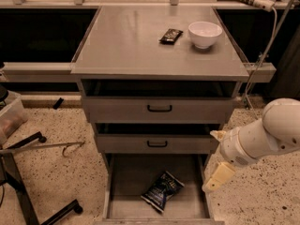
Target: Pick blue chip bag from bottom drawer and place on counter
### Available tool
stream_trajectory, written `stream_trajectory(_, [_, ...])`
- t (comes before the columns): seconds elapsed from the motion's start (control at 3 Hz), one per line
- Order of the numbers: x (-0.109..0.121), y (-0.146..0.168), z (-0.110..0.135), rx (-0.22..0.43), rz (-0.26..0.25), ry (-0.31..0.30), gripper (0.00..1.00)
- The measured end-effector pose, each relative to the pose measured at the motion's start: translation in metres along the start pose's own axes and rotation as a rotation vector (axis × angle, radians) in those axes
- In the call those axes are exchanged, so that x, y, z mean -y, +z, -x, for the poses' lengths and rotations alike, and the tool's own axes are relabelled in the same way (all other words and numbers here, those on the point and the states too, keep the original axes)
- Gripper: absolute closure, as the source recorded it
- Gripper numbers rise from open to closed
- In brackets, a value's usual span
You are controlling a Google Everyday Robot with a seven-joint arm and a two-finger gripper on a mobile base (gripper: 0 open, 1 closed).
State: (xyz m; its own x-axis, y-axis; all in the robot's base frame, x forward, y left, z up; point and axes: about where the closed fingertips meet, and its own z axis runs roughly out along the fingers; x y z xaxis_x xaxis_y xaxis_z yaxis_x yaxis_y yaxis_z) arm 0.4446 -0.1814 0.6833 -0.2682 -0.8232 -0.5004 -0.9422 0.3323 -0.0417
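Observation:
The blue chip bag (163, 190) lies on the floor of the open bottom drawer (133, 175), near its front and slightly right of centre. The counter (136, 41) is the grey top of the cabinet. My gripper (210, 161) hangs at the right edge of the bottom drawer, level with the middle drawer front and above and to the right of the bag. Its two cream fingers (218, 176) are spread apart and hold nothing. The white arm (267, 135) reaches in from the right.
A white bowl (204, 33) and a small flat black packet (170, 35) sit on the counter's back right. Two drawers with black handles (159, 108) are above the open one. A plastic bin (9, 118) and black stand legs (28, 182) are on the floor at left.

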Motion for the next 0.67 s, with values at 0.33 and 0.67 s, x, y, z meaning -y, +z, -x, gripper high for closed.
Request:
stream_trajectory(0.33, [-0.001,0.019,-0.005,-0.005,-0.017,-0.022,0.0])
stream_trajectory(0.67, [-0.015,0.087,-0.033,-0.008,0.0,-0.025,0.0])
